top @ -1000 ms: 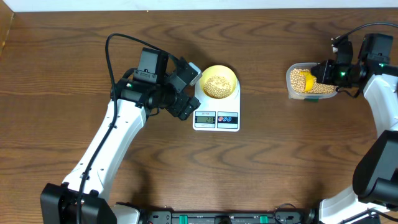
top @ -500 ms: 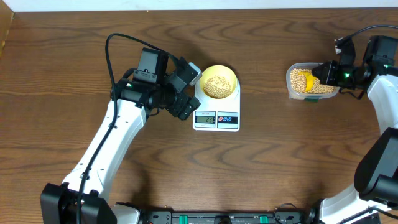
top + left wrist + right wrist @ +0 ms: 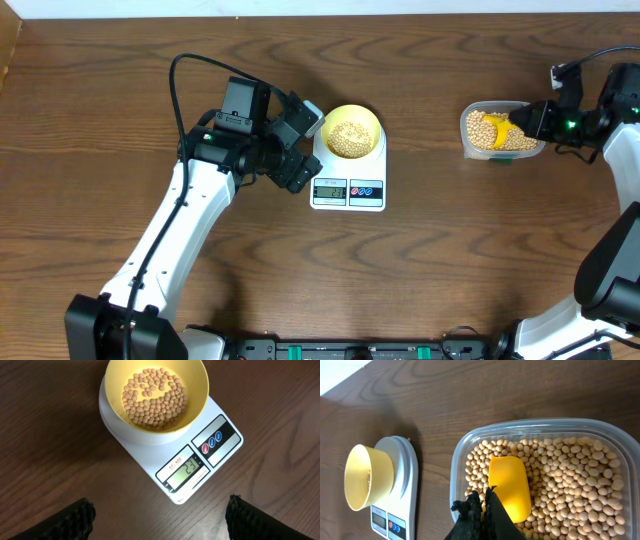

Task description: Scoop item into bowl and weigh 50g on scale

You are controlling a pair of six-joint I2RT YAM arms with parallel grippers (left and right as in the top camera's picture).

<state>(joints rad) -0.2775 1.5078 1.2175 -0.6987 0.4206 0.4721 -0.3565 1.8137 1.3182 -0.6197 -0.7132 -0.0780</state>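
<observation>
**Bowl on the scale, scoop down in the tub**

The pale yellow bowl (image 3: 197, 400) sits on the round platform of the white scale (image 3: 347, 192), about in the middle of the wooden worktop (image 3: 450, 260). It's got a shallow layer of beans (image 3: 154, 397) in the bottom, and the display looks like it reads 23.

The left claw (image 3: 160, 510) hangs just beside the scale on its display side. Its fingers are spread wide apart and there's nothing between them.

Well off to the right is the clear plastic tub (image 3: 455, 470), full of more beans. The right claw (image 3: 482, 510) is pinched tight on the back end of the yellow scoop (image 3: 509, 485). The scoop is lying in the tub with beans all around it.
</observation>
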